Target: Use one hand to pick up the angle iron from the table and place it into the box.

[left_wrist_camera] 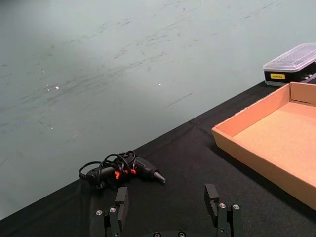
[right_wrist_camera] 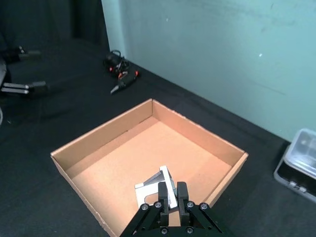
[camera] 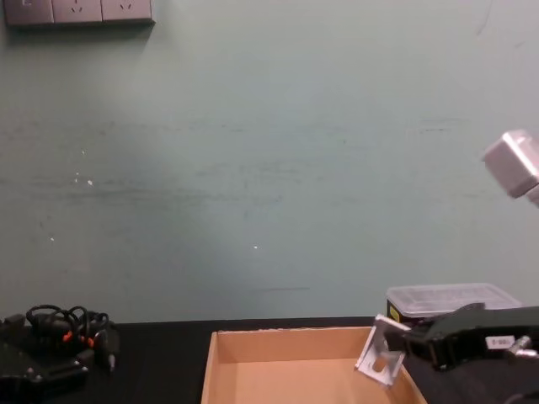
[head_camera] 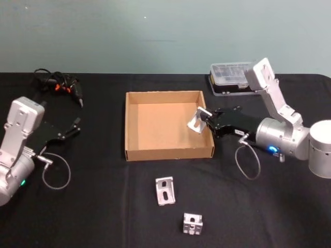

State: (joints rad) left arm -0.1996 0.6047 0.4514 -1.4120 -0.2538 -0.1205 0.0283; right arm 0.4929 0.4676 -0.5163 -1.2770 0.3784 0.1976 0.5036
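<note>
A pale green wall backs the black desk (head_camera: 103,206), with the brown cardboard box (head_camera: 168,153) at its middle. The right claw (head_camera: 207,117) pinches an angle iron (head_camera: 197,121) by one flange and holds it tilted above the box floor, just inside the right-hand wall. A second angle iron (head_camera: 165,190) and a third angle iron (head_camera: 192,223) lie on the desk in front of the box. The left claw (head_camera: 76,127) sits parked at the left of the desk, fingers spread and holding nothing.

The held piece hangs close to the wall, so letting go here could catch its lower edge on the rim and tip it out onto the desk. The thin flange may swivel in the grip. Dropped from this height, the metal may bounce. Lowering risks the claw pressing on the low wall and shoving the box.
</note>
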